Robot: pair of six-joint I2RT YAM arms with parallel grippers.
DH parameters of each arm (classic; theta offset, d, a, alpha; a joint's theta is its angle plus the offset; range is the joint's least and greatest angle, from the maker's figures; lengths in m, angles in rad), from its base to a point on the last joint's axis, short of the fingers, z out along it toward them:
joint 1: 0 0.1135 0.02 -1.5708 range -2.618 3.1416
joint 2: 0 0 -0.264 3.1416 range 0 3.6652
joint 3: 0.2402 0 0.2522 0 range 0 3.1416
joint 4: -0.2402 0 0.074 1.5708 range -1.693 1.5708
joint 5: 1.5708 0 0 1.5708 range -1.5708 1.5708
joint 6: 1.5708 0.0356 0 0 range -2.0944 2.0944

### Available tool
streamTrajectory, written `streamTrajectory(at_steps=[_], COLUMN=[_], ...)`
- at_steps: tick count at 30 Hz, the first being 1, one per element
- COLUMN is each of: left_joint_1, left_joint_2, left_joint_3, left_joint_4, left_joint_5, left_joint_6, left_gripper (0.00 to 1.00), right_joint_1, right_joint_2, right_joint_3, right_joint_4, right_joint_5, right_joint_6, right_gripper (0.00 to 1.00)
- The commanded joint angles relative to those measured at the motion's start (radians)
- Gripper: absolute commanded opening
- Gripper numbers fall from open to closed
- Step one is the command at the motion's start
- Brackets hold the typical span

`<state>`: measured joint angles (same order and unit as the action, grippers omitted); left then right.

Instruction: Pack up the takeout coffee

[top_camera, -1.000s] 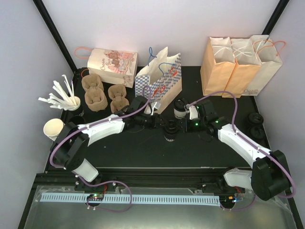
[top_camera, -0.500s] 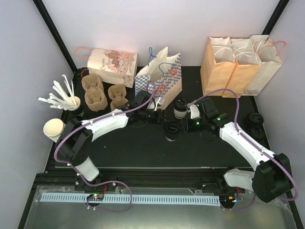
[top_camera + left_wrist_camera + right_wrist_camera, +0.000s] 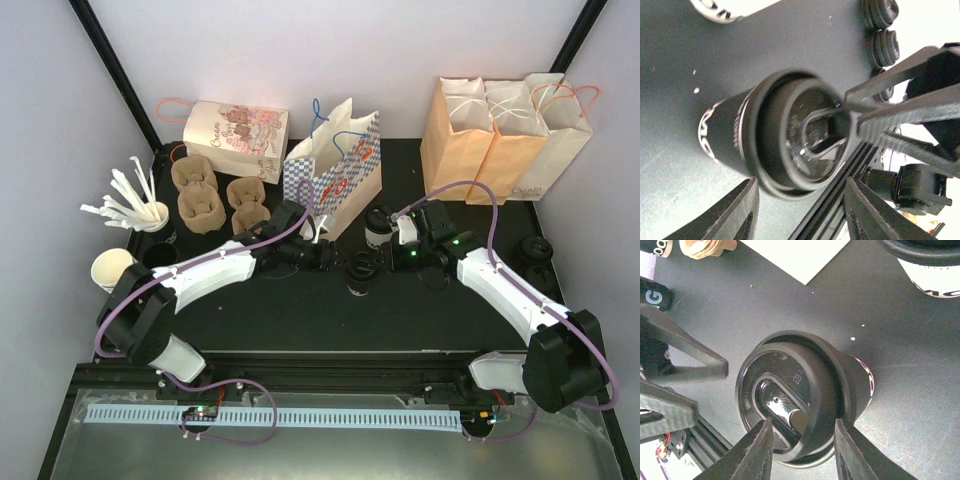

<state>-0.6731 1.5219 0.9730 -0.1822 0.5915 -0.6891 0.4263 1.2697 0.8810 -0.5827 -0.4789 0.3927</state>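
Black-lidded coffee cup (image 3: 805, 395) upright, lid up, between both half-spread end effectors (image 3: 799, 210) (image 3: 801, 452), ungripped.

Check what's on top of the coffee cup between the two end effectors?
A round black lid caps the coffee cup, sip tab pressed flat in its centre. The lid hides whatever is inside the cup.

The coffee cup (image 3: 860, 385) is paper under a glossy black plastic lid (image 3: 785, 407) on a matt table (image 3: 920, 350).
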Motion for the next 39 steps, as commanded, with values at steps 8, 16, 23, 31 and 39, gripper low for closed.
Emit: streamTrajectory(at_steps=[8, 16, 23, 31, 39], left_joint_1=[0.0, -0.005, -0.007, -0.008, -0.007], left_joint_2=[-0.04, -0.022, 0.025, 0.061, 0.096], left_joint_3=[-0.065, -0.048, -0.037, -0.012, 0.005], left_joint_4=[0.071, 0.087, 0.094, 0.09, 0.04], left_joint_5=[0.064, 0.074, 0.07, 0.068, 0.039], left_joint_6=[-0.053, -0.067, -0.069, -0.058, -0.026], left_gripper=[0.33, 0.26, 0.25, 0.25, 0.25], right_joint_1=[-0.006, -0.006, -0.006, -0.006, -0.006], right_joint_2=[0.037, 0.048, 0.059, 0.061, 0.06], right_joint_3=[0.035, 0.039, 0.038, 0.03, -0.021], right_joint_4=[0.016, 0.018, 0.022, 0.022, 0.041], right_joint_5=[-0.047, -0.05, -0.061, -0.064, -0.069], right_joint_6=[-0.033, -0.036, -0.04, -0.046, -0.043], right_gripper=[0.34, 0.33, 0.33, 0.33, 0.33])
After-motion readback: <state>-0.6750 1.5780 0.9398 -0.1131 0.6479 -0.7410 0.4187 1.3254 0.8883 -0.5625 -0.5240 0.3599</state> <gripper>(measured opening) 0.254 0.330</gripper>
